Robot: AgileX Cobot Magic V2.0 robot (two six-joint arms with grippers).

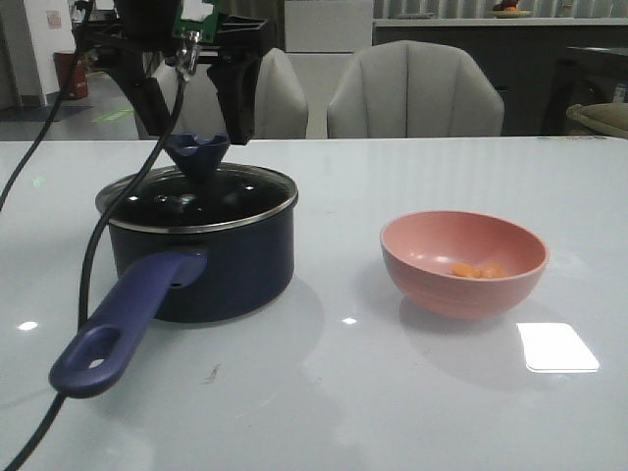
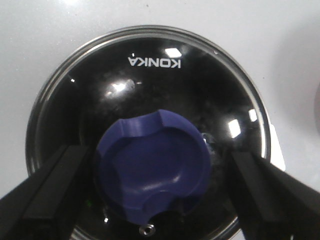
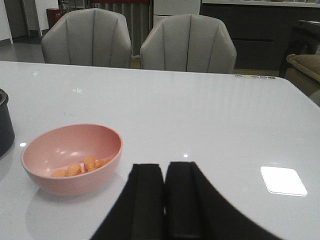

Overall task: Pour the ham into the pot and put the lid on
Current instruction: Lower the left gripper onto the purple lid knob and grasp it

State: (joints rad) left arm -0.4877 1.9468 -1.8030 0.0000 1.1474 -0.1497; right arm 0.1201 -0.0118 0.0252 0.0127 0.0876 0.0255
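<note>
The dark navy pot stands at the left of the table, its long blue handle pointing toward the front. The glass lid sits on it. My left gripper hangs open just above, one finger on either side of the blue knob, with small gaps showing. The ham is a few orange chunks lying in the pink bowl to the right of the pot. My right gripper is shut on nothing, well above the table to the right of the bowl. It is out of the front view.
White glossy table with bright light reflections. Two grey chairs stand behind its far edge. A black cable runs down past the pot handle at the left.
</note>
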